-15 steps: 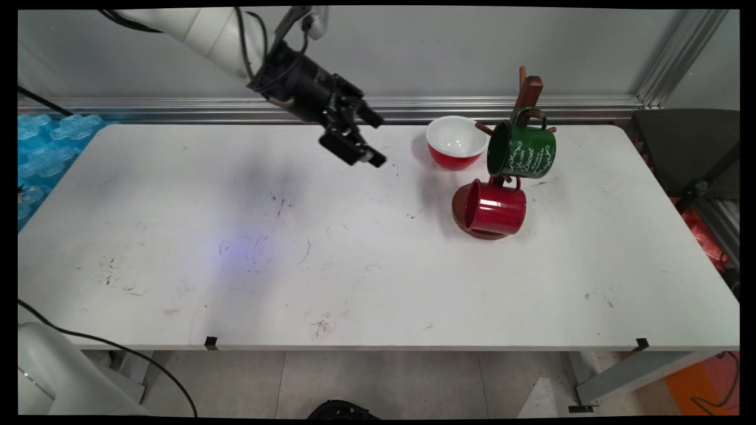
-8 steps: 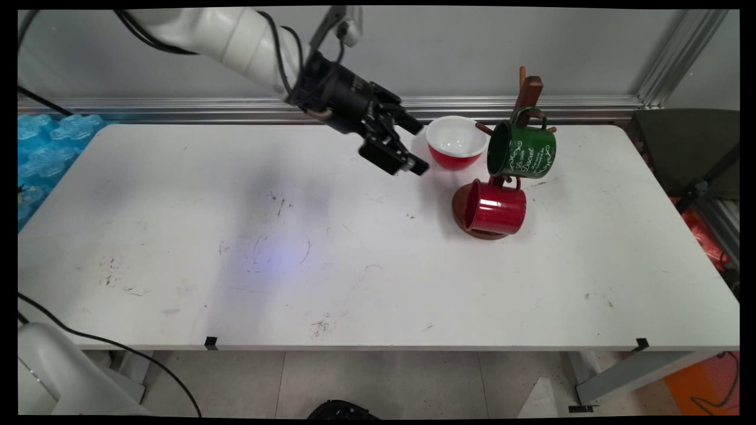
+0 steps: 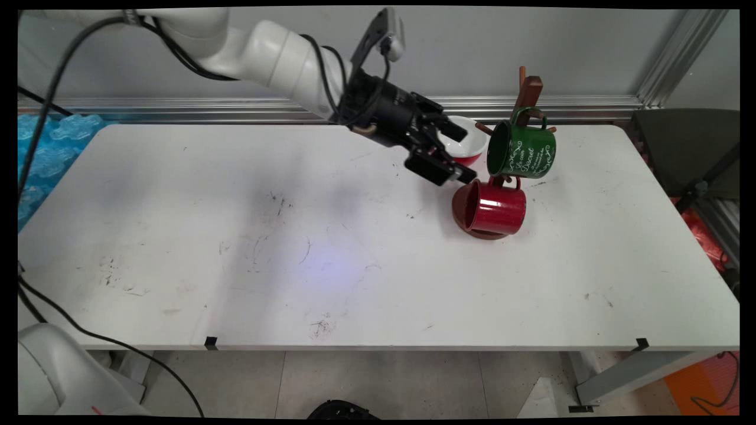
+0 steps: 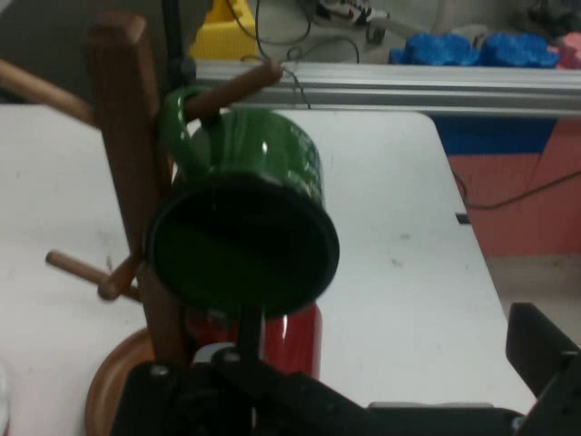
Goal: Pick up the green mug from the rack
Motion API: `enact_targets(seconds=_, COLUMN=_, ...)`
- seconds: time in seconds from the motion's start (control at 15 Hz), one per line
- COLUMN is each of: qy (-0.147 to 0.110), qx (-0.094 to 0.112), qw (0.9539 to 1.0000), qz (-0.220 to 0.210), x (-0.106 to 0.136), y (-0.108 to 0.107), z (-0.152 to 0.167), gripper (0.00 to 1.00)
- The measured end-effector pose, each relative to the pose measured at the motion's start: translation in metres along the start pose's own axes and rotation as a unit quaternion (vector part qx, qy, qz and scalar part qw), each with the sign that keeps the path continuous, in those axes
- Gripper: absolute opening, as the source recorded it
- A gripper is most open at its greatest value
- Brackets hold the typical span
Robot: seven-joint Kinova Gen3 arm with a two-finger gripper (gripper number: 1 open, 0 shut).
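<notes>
Working over the table (image 3: 177,195), I hold the gripper (image 3: 459,154), jaws wide and empty, just left of the rack (image 3: 527,94); the green mug (image 3: 522,150) hangs on a peg, red mug (image 3: 495,206) below, so I'd approach slowly, clear of the bowl (image 3: 472,154).

A scuffed white worktop (image 3: 354,283) is seen. Toward its far right, a red-and-white bowl (image 3: 472,150) and the round brown base of a wooden mug stand (image 3: 481,233) are carried, near each other.

two mugs (image 3: 522,151), one bowl (image 3: 472,149), one mug tree (image 3: 527,91)
</notes>
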Motion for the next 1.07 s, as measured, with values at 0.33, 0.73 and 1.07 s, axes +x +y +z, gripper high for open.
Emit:
enact_targets(seconds=0.33, qy=0.017, qx=0.000, qw=0.9998, qz=0.002, x=-0.001, y=-0.002, z=0.023, gripper=1.00)
enact_targets(seconds=0.73, qy=0.030, qx=0.002, qw=0.9996, qz=0.001, x=-0.004, y=-0.007, z=0.047, gripper=1.00)
enact_targets(seconds=1.07, qy=0.031, qx=0.003, qw=0.9995, qz=-0.003, x=-0.008, y=-0.010, z=0.063, gripper=1.00)
